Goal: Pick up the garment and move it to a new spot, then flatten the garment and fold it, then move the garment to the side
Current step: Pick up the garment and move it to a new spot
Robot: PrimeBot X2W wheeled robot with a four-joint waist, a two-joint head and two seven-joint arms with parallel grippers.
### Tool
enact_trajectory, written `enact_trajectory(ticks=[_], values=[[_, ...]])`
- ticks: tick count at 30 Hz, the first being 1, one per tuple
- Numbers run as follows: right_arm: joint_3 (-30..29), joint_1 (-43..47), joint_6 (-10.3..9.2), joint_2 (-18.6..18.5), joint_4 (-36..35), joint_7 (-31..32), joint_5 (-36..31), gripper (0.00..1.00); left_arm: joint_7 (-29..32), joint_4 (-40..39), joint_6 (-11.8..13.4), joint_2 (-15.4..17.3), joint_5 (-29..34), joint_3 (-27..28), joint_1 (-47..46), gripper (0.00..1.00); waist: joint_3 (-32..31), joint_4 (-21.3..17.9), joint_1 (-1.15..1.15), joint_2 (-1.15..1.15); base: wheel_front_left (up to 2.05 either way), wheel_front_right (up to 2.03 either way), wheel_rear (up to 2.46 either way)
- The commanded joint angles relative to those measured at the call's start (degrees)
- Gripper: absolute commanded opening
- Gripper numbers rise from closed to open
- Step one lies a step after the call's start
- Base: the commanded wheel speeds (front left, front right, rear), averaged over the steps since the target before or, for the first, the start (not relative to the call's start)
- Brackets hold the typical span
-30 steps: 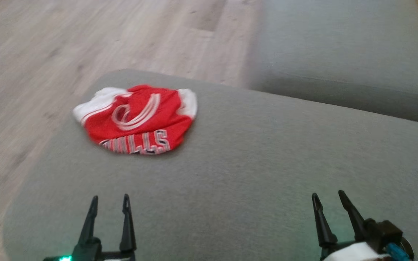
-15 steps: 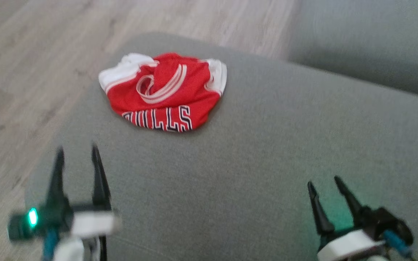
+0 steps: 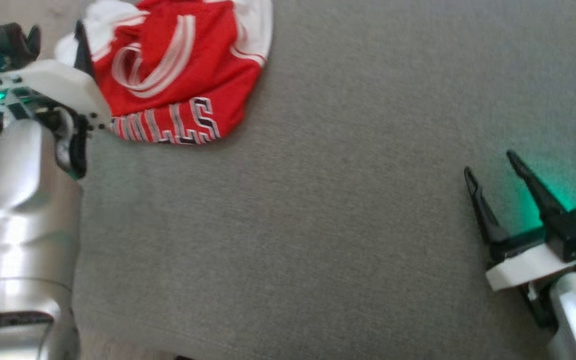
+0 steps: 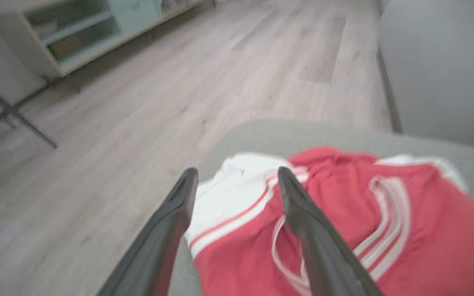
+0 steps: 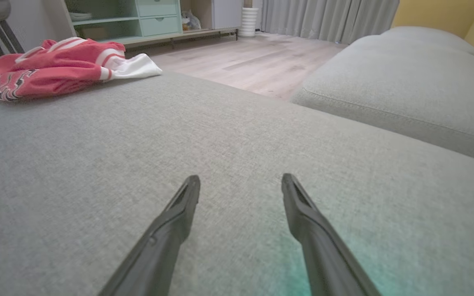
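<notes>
Grey sofa cushion (image 3: pixel 318 225) carries the garment (image 3: pixel 178 75), a red-and-white jersey, crumpled at its far left corner and not lifted. Left gripper (image 4: pixel 235 174) is over its white edge, fingers wide, nothing held. Right gripper (image 3: pixel 489 161) is well apart over plain cushion, fingers wide too. Looks like step one: pickup, flatten, fold and side move all left.

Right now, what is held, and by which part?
Nothing. The left gripper is by the white edge of the garment, jaws open; the right gripper, far off, likewise.

Wide bare cushion (image 3: pixel 318 225) right of the garment (image 3: pixel 178 65), which crowds its far-left corner
</notes>
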Motion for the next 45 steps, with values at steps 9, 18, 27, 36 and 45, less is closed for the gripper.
enact_trajectory(ticks=[9, 18, 27, 36, 45], values=[[1.36, -0.64, -0.04, -2.03, -2.94, -0.62, 0.24, 1.0, 0.24, 14.14, 0.19, 3.57, -1.99, 2.64, -4.5, 1.0, 6.33, -5.25, -0.02, 0.0, 0.0, 0.0, 0.0], [1.96, -1.87, -0.04, -1.84, -2.88, -0.62, 0.31, 1.0, -3.87, 20.79, -2.86, 3.36, -3.78, 2.65, -6.16, 0.0, 6.64, -6.15, -0.02, 0.0, 0.0, 0.0, 0.0], [2.83, -1.52, -0.04, 1.5, -1.34, -0.62, 1.56, 1.0, -20.16, 16.13, -4.32, 5.11, 1.3, -3.11, -10.34, 0.0, -0.21, -7.68, -0.02, 0.0, 0.0, 0.0, 0.0], [3.27, 0.05, -0.04, 8.21, -0.19, -0.62, 2.29, 1.0, -21.75, 4.93, -6.04, 4.37, 3.14, -8.09, -14.43, 0.0, -11.77, -14.33, -0.02, 0.0, 0.0, 0.0, 0.0], [3.3, 4.01, -0.04, 12.31, -0.02, -0.62, 2.4, 1.0, -18.68, -5.62, -6.46, 2.29, -1.72, -17.65, -14.5, 0.0, -18.95, -23.47, -0.02, 0.0, 0.0, 0.0, 0.0]])
